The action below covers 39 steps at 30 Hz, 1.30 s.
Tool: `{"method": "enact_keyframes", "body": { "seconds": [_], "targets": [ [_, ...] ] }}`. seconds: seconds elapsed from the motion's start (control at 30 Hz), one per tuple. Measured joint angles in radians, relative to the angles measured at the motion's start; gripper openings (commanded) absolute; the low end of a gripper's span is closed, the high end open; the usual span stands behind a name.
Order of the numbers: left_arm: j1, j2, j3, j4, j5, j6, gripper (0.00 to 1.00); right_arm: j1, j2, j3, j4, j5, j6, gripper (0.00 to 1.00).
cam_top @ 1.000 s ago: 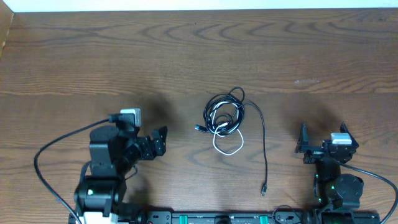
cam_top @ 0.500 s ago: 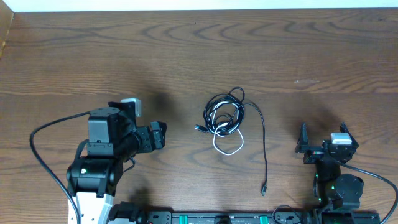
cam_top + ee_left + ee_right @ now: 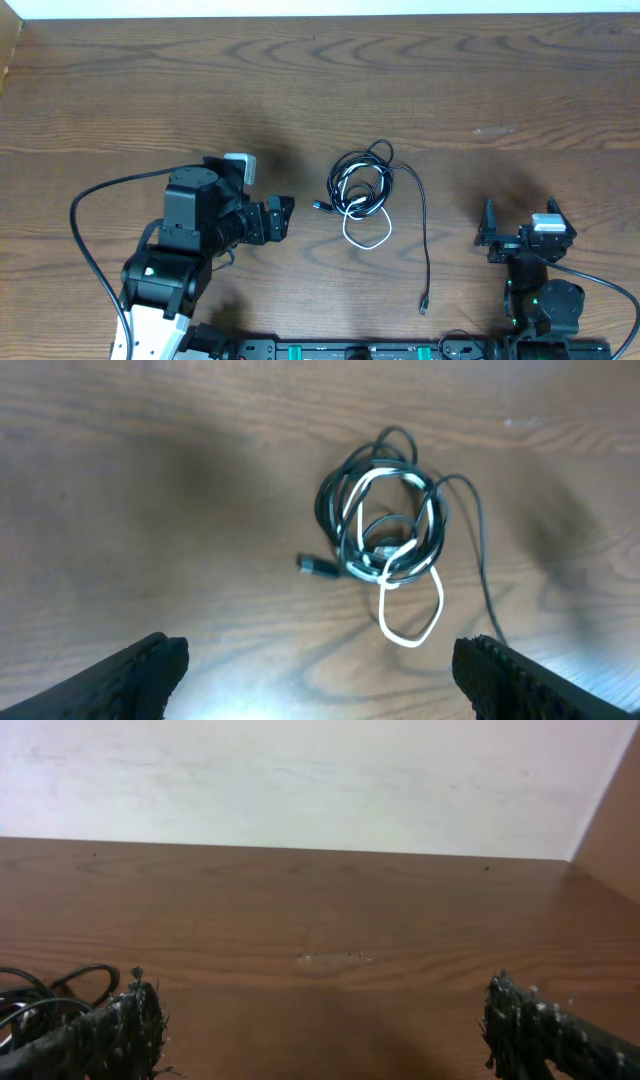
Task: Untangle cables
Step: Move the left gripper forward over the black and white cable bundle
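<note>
The cables lie as one tangle mid-table: black cords coiled around a white cord whose loop hangs out below. One black cord trails right and down to a plug. My left gripper stands open just left of the tangle, touching nothing. In the left wrist view the cables lie ahead of the open left gripper, with a plug sticking out left. My right gripper sits open at the right, away from the cords. In its own view the right gripper holds nothing, and the cables show at the left edge.
A thick black wire loops off the left arm at the lower left. The table's far edge meets a white wall. A side board stands at the far right.
The left arm has swung right, bringing its open gripper close to the tangle's left side. The cables and the right arm have not moved.
</note>
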Motion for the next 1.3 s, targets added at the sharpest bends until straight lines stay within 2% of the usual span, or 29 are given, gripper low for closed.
{"method": "enact_keyframes", "body": {
  "seconds": [0.5,0.73,0.9,1.07,1.3],
  "targets": [
    [-0.077,0.174,0.000,0.096,0.041,-0.010,0.92,0.000,0.000,0.000,0.000,0.000,0.000,0.99],
    [-0.175,0.235,0.000,0.184,-0.051,-0.018,0.91,0.000,0.000,0.000,0.000,0.000,0.000,0.99],
    [-0.237,0.284,0.001,0.304,-0.125,-0.018,0.91,0.000,0.000,0.000,0.000,0.000,0.000,0.99],
    [-0.259,0.362,0.002,0.420,-0.147,-0.017,0.91,0.000,0.000,0.000,0.000,0.000,0.000,0.99],
    [-0.259,0.502,0.002,0.500,-0.154,-0.017,0.91,0.000,0.000,0.000,0.000,0.000,0.000,0.99]
  ]
}}
